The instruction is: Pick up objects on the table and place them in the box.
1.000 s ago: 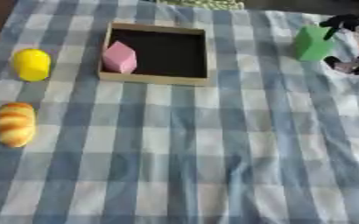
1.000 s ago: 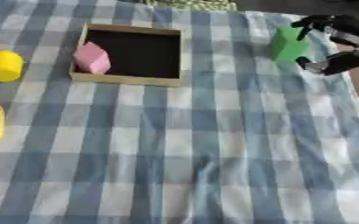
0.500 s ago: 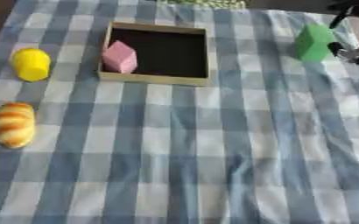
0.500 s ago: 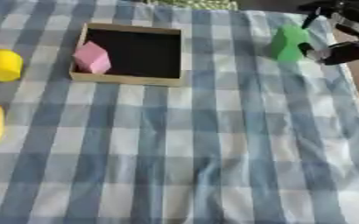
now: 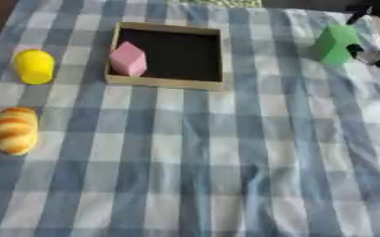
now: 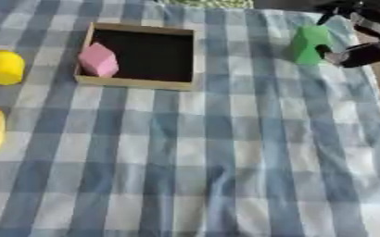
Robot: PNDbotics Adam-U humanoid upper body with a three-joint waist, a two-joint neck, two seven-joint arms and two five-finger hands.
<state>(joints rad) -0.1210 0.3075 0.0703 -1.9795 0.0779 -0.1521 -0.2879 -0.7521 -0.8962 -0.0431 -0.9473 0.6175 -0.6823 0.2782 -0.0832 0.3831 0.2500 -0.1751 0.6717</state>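
Fingers of my right hand have pulled back slightly from the green block, seemingly spread and empty, so it awaits regrasping.

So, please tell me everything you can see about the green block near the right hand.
The green block is plain green with a flat top, like a cube, and looks smooth and solid. It stands upright on the blue checked cloth, to the right of the box, near the table's far right corner. The right hand is right beside it, its dark fingers at the block's right side; contact cannot be confirmed.
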